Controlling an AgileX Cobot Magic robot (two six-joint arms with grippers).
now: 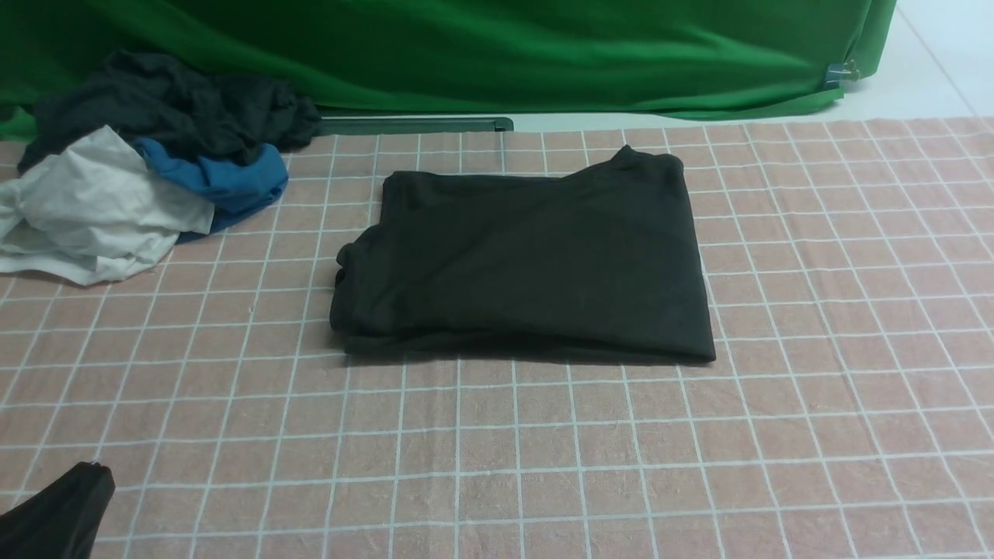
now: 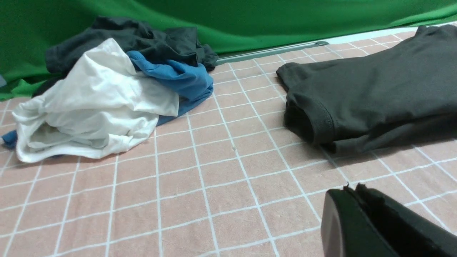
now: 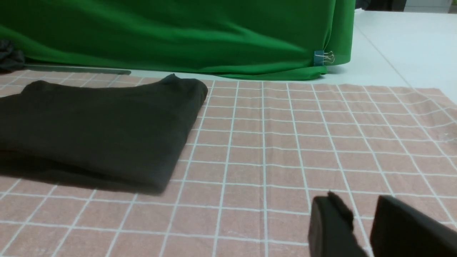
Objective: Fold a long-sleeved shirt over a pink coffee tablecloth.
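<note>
The long-sleeved shirt [image 1: 528,264] lies folded into a black rectangle in the middle of the pink coffee tablecloth [image 1: 543,450]. It also shows in the left wrist view [image 2: 375,92] and the right wrist view [image 3: 96,128]. My left gripper [image 1: 93,468] sits at the near left corner, well away from the shirt. Its jaws are shut with nothing between them [image 2: 351,187]. My right gripper [image 3: 360,201] hovers over bare cloth to the right of the shirt. There is a gap between its fingers and they hold nothing. It is out of the front view.
A heap of black, blue and white garments [image 1: 147,163] lies at the far left. A green fabric backdrop [image 1: 466,46] hangs behind the table, held by a clip [image 1: 842,74] at its right end. A grey bar [image 1: 411,124] lies along the cloth's far edge.
</note>
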